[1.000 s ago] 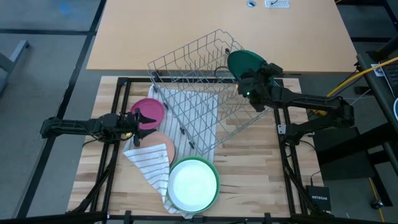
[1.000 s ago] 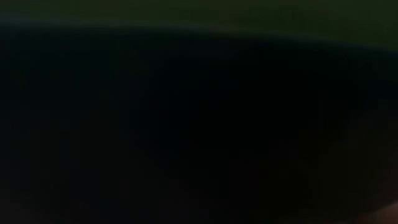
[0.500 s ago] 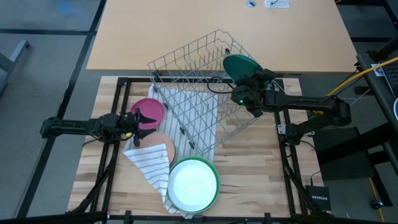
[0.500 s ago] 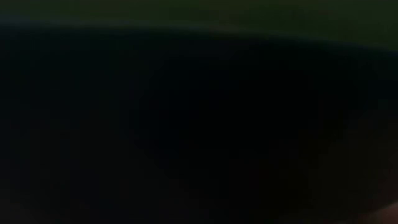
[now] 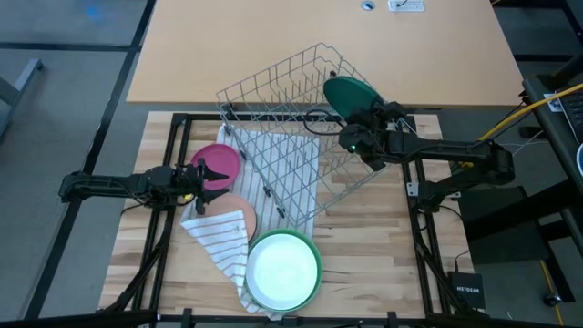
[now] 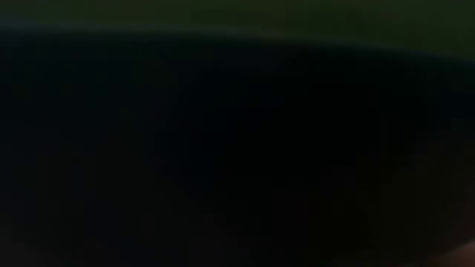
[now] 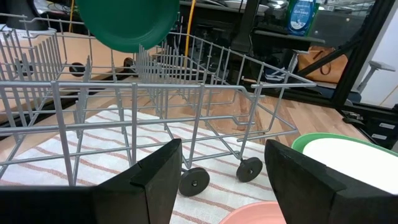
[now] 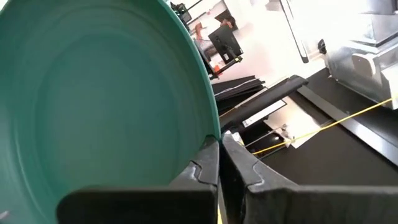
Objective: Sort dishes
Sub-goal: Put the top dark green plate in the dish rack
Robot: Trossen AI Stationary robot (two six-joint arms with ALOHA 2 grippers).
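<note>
My right gripper (image 5: 357, 123) is shut on a dark green plate (image 5: 351, 94) held above the far right corner of the wire rack (image 5: 291, 128); the plate fills the right wrist view (image 8: 99, 106) and shows at the top of the left wrist view (image 7: 127, 23). My left gripper (image 5: 208, 174) is open and empty, level, beside a magenta plate (image 5: 219, 161). A peach-pink plate (image 5: 239, 215) and a light green plate with a white inside (image 5: 282, 270) lie on a white striped cloth (image 5: 223, 244). The low view is dark. My right gripper pinches the dark green plate's rim (image 8: 213, 132) between its two fingers, one on each face. The plate stands tilted on edge, reaching up and away from the fingers toward the table's far side, lifted clear above the rack.
The wire rack stands skewed at the table's far middle, partly on the striped cloth; its small wheels (image 7: 194, 183) show in the left wrist view. A tan table top (image 5: 273, 46) lies beyond. The black frame rails (image 5: 173, 164) edge the wooden table.
My right gripper has gone toward the table's left edge with the dark green plate, carrying it from beside the rack's far right corner to above that corner. The plate stays lifted and tilted.
</note>
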